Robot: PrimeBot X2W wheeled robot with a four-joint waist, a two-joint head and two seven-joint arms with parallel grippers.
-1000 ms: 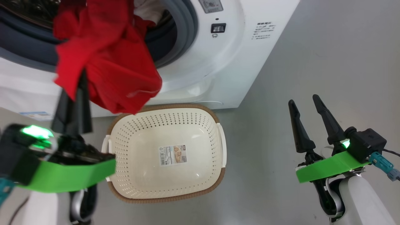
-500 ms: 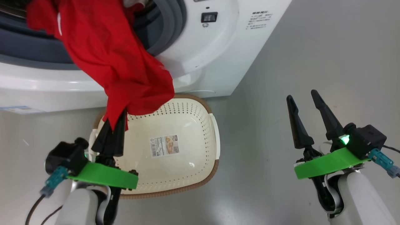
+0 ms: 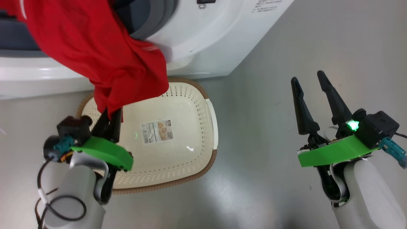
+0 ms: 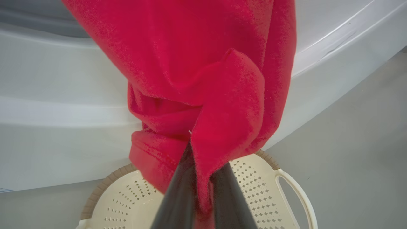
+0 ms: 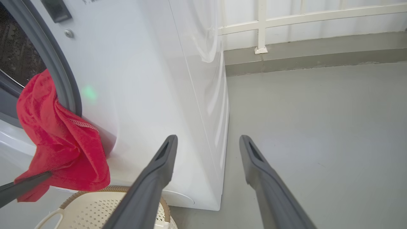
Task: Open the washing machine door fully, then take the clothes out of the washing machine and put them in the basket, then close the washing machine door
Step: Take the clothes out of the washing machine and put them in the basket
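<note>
One garment (image 3: 95,57) pinched in closed left gripper (image 3: 111,118), pulled lower than a second ago, now over basket (image 3: 194,105), tail still in washer (image 3: 206,38); right gripper (image 3: 306,77) wide, empty.

There was one washing machine (image 3: 203,35), one basket (image 3: 178,149) with one paper label (image 3: 157,131), and two grippers: left gripper (image 3: 111,118), right gripper (image 3: 307,76). The red clothes (image 3: 95,51) looked like one garment, though bunching might have hidden more.

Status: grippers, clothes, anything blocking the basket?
Left gripper shut on red garment, at its lower end; right gripper open, holding nothing. Garment trails from washing machine opening, hanging over basket, not yet in. No obstruction visible over basket.
</note>
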